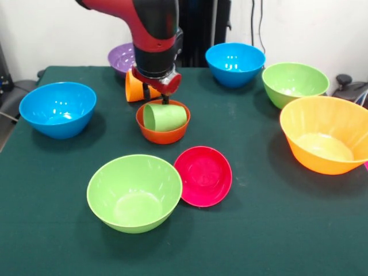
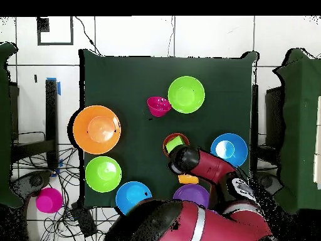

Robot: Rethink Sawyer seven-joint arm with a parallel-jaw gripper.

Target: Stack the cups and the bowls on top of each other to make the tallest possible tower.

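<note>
A light green cup point(image 1: 165, 117) lies on its side in the small orange-red bowl point(image 1: 163, 135) at mid table; both show in the overhead view point(image 2: 175, 144). My gripper point(image 1: 163, 99) hangs at the bowl's far rim, under the arm's red and black wrist point(image 1: 155, 57). An orange cup point(image 1: 135, 87) lies on its side just behind the gripper. A magenta bowl point(image 1: 203, 175) leans tilted against a light green bowl point(image 1: 133, 192) at the front. Blue bowls sit left point(image 1: 57, 109) and back right point(image 1: 234, 63). A purple bowl point(image 1: 122, 58) is behind the arm.
A second light green bowl point(image 1: 294, 83) and the large orange bowl point(image 1: 325, 135) stand at the right edge of the green table point(image 1: 259, 230). In the overhead view a magenta round thing point(image 2: 48, 199) lies on the floor off the table.
</note>
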